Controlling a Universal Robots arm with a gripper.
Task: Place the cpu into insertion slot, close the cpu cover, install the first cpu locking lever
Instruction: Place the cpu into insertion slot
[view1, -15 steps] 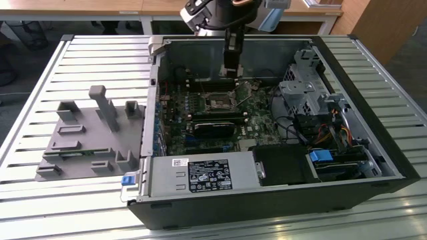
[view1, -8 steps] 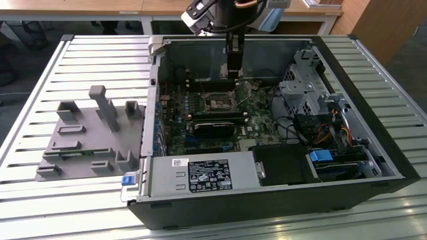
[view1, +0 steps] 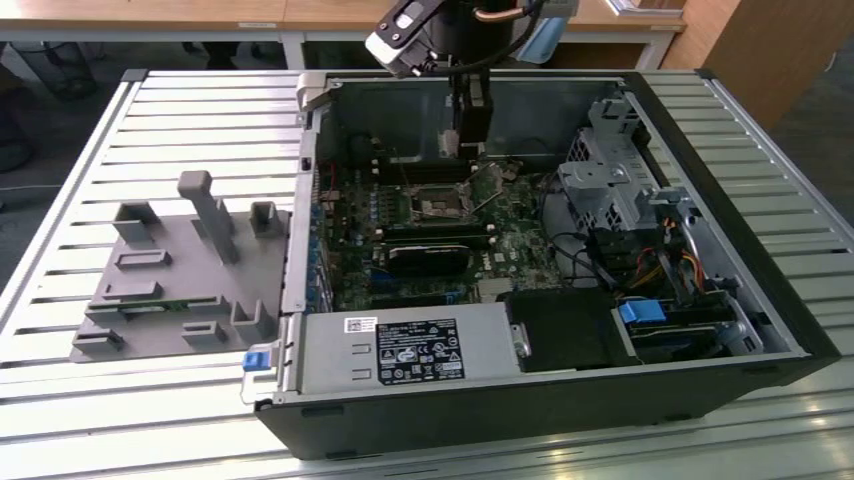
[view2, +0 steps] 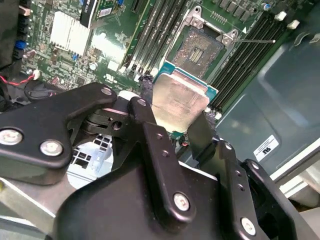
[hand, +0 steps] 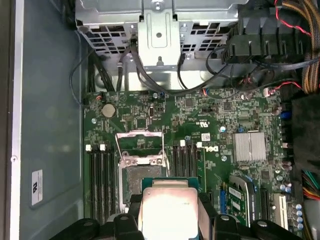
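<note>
Exterior view, slatted counter (view1: 80, 420): an open computer case (view1: 534, 420) lies on its side. The gripper (view1: 470, 150) hangs inside the case's far half, over the green board. The insertion slot (view1: 438, 207) sits just on the camera's side of it. A drive cage (view1: 601, 190) stands at the exterior view's right and the case wall at its left, both apart from the arm. A grey fixture (view1: 187, 270) rests on the counter outside the case.

Second wrist view: the jaws are clamped on the cpu (view2: 181, 97), one black finger on each of two opposite edges, with the metal top facing the camera. The cpu is clear of the slot (view2: 200, 50), whose dark centre lies uncovered. Memory slots (view2: 252, 47) run alongside.

First wrist view: the cpu (hand: 169, 207) overlaps one edge of the slot (hand: 137, 177); its height above the slot cannot be told. The cpu cover (hand: 141, 147) sits at the slot's opposite edge, off the dark centre.
</note>
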